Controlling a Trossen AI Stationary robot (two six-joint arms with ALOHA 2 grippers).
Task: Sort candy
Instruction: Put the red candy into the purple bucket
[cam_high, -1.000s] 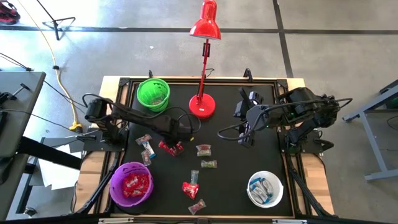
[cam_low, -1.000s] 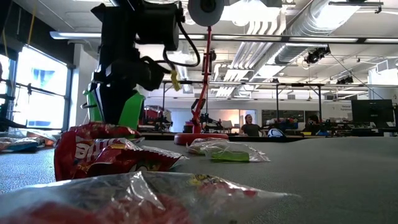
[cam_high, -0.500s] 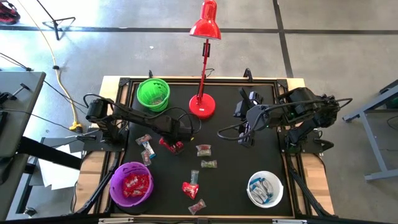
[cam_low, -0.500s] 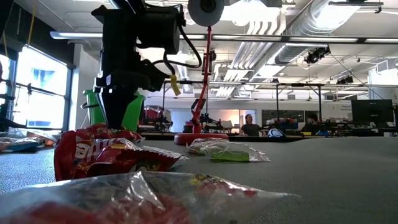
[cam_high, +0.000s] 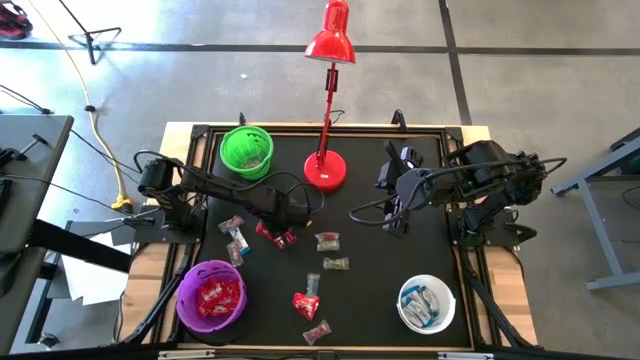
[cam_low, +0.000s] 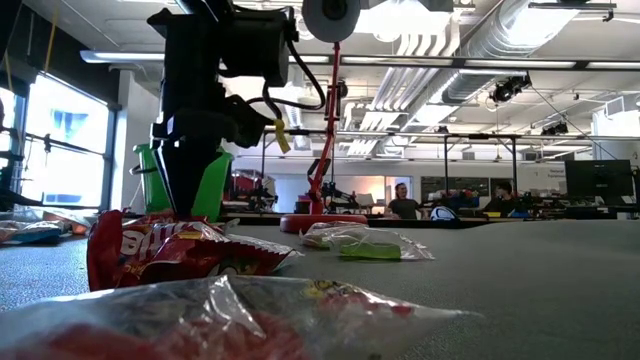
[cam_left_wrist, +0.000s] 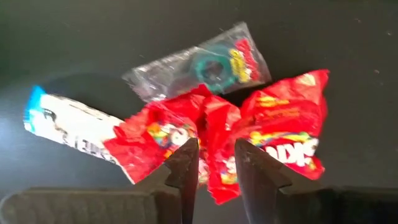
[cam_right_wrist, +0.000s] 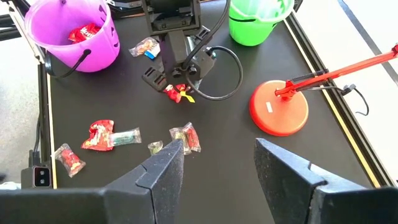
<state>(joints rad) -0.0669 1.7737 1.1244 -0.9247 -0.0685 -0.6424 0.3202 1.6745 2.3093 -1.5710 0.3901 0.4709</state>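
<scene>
Left hand (cam_left_wrist: 216, 163) narrowly parted astride crinkled red candy packet (cam_left_wrist: 214, 134) | packet's long axis 9-to-3 across fingers | right hand (cam_right_wrist: 214, 163) wide, waiting at 3 o'clock

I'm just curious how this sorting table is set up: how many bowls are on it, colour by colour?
Green bowl: 1
Purple bowl: 1
White bowl: 1
Total: 3
</scene>
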